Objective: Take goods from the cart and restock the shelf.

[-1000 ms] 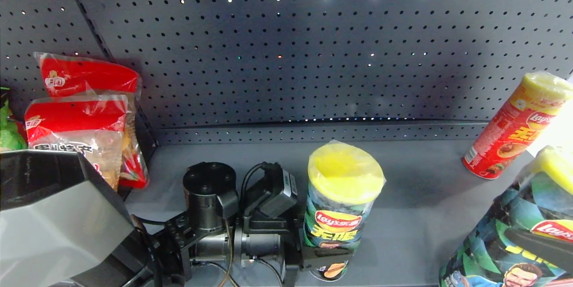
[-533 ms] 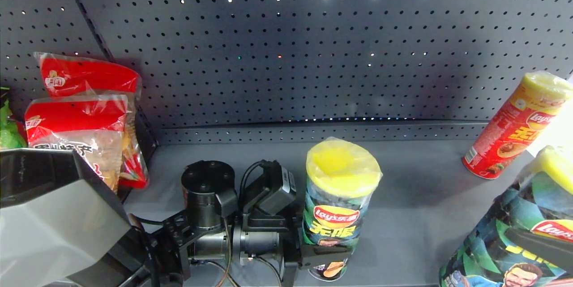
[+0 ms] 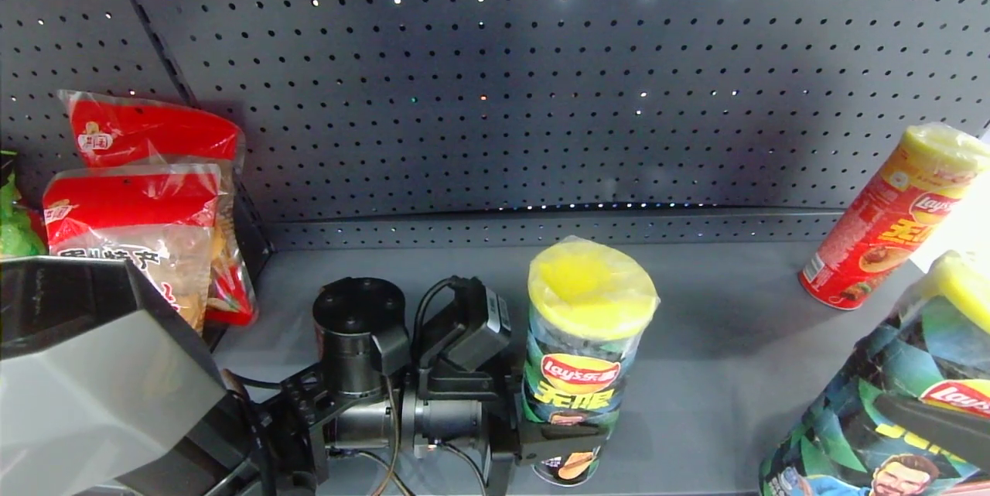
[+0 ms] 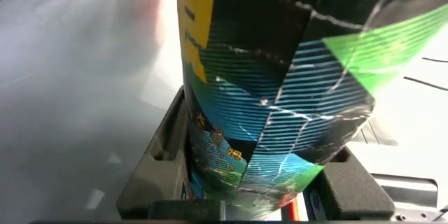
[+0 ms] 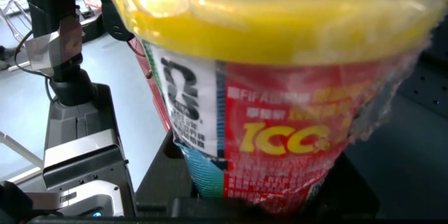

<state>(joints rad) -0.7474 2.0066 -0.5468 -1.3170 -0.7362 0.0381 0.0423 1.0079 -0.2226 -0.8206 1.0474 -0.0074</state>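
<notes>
Here left jaws clamp green can (image 3: 580, 372) amid open shelf (image 3: 719, 341) space.

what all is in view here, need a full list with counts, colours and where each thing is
shelf: 1, grey, with a pegboard back panel
dark green chip cans: 2, yellow lids; one upright mid-shelf, one at near right
red chip can: 1, yellow lid, right rear of shelf
red snack bags: 2, left end, one behind the other
green pack: 1, far left edge, mostly cut off
left jaws: shut on the mid-shelf can
right jaws: shut on the near-right can
</notes>
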